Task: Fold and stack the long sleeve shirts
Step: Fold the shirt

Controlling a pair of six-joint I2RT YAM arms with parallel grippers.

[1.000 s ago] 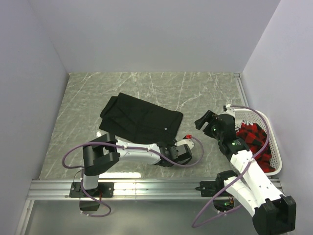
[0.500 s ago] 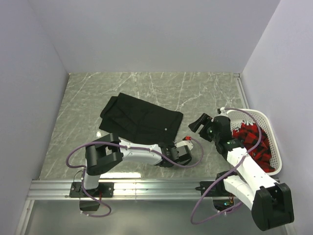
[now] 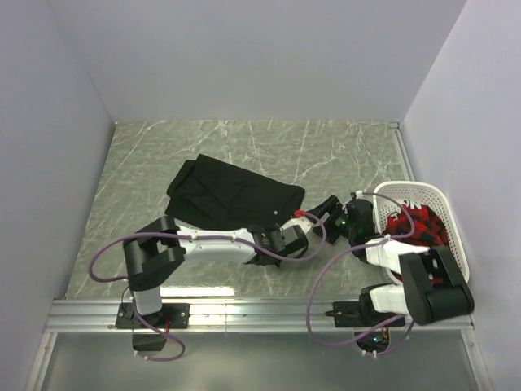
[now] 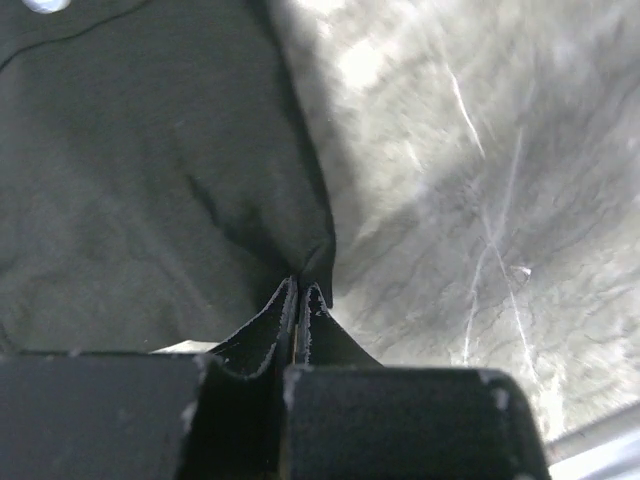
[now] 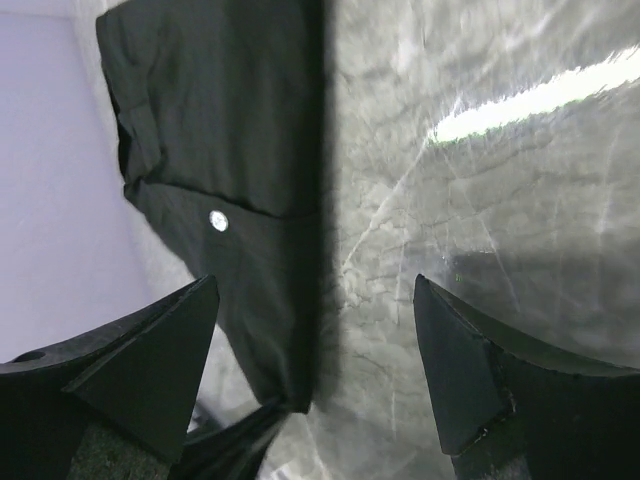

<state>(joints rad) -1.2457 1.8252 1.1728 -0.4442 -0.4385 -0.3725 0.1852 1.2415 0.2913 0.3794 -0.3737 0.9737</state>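
The overhead camera looked down from above and behind the arm bases. It was far enough off to take in the whole marbled surface, the black shirt and the white basket at the right edge. The left wrist camera sat very close, facing along the left end effector onto one corner of the shirt and the bare surface beside it. The right wrist camera, a little farther back, faced between the fingers of the right end effector along the shirt's edge, where a pale button showed. All three views shared that shirt corner.
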